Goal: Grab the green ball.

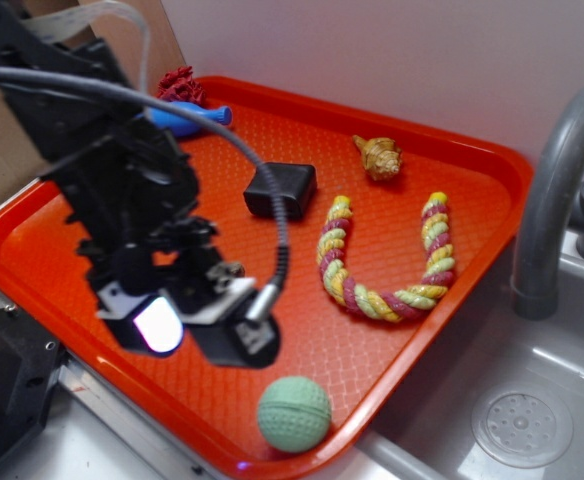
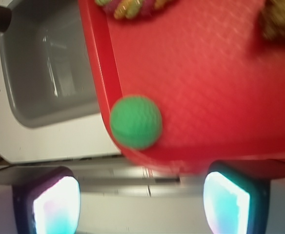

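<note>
The green ball (image 1: pixel 293 414) is a pale mint, dimpled ball resting in the near corner of the red tray (image 1: pixel 92 205). In the wrist view the green ball (image 2: pixel 135 122) sits against the tray's rim (image 2: pixel 99 73), above and between my two fingers. My gripper (image 1: pixel 197 325) hangs above the tray's front left part, to the left of the ball and well apart from it. It is open: the glowing pads (image 2: pixel 56 207) stand wide apart with nothing between them, and the wrist view shows the tray and the ball beyond them.
On the tray lie a striped rope toy (image 1: pixel 382 265), a black block (image 1: pixel 280 190), a brown shell-like piece (image 1: pixel 378 157), a blue object (image 1: pixel 187 120) and a red item (image 1: pixel 179 85). A grey sink (image 1: pixel 532 400) with a faucet (image 1: pixel 552 190) lies right of the tray.
</note>
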Controlling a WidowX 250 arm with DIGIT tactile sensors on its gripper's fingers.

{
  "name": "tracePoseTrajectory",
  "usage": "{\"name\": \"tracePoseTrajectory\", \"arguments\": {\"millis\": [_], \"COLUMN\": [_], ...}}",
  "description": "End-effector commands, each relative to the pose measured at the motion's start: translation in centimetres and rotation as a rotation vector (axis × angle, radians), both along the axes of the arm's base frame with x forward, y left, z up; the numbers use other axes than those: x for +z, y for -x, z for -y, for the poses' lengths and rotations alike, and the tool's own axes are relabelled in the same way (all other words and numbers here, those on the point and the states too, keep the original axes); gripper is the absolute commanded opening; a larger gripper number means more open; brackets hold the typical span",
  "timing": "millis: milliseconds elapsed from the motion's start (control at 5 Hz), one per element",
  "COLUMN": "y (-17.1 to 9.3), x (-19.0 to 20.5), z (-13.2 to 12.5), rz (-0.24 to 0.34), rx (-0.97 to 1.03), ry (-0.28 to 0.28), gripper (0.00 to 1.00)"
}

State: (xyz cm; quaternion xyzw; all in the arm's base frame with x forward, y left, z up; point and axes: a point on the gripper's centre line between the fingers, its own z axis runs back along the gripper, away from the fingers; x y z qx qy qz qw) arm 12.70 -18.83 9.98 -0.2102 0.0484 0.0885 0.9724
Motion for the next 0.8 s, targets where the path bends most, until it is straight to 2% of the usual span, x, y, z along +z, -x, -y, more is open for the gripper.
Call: {"name": "tracePoseTrajectory", "arguments": {"millis": [0,200,400,600], "y": [-0.8,0.2,1.0,0.1], "x": [-2.8,-5.3,-6.2,-5.7], "z": [3.5,4.0,4.1,3.5], "rz": [0.084,0.036,0.048,0.092], "rx": [-0.066,-0.096,-0.116,-0.114], "ry": [-0.078,-0.070,-0.068,-0.053], "gripper": [1.00,0.91,0.00,0.00]}}
